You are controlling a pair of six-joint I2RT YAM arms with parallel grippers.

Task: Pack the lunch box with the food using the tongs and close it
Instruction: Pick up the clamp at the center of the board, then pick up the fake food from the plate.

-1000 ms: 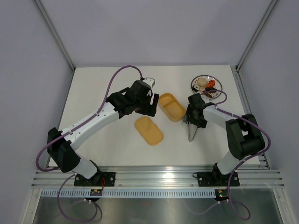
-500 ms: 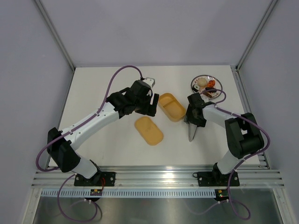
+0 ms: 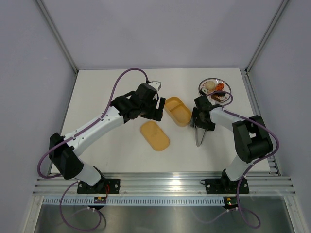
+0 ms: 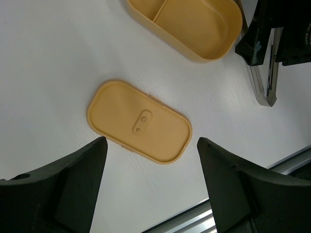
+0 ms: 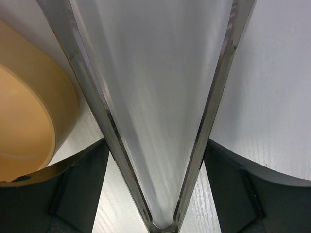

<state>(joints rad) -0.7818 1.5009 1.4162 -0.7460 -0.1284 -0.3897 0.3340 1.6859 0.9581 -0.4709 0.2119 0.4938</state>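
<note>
The mustard-orange lunch box point(image 3: 178, 110) lies open mid-table, both compartments bare point(image 4: 189, 24). Its flat lid point(image 3: 154, 135) rests apart on the table, nearer the front. My left gripper point(image 3: 158, 110) hovers open above the lid point(image 4: 138, 121), touching nothing. The silver tongs point(image 3: 199, 139) lie right of the box, joint toward the front edge. My right gripper point(image 3: 199, 124) straddles them. In the right wrist view its fingers point(image 5: 87, 184) press the outer sides of both tong arms point(image 5: 92, 97), which spread in a V. The food point(image 3: 213, 87) sits on the plate.
A small round patterned plate point(image 3: 224, 90) stands at the back right, just beyond my right gripper. The lunch box wall point(image 5: 63, 107) is close to the left finger of the right gripper. The metal rail point(image 3: 160, 184) runs along the table's front edge.
The right gripper has edged slightly toward the lunch box over the tongs, and its jaws narrowed then widened again. The left arm, box and lid have not moved.
</note>
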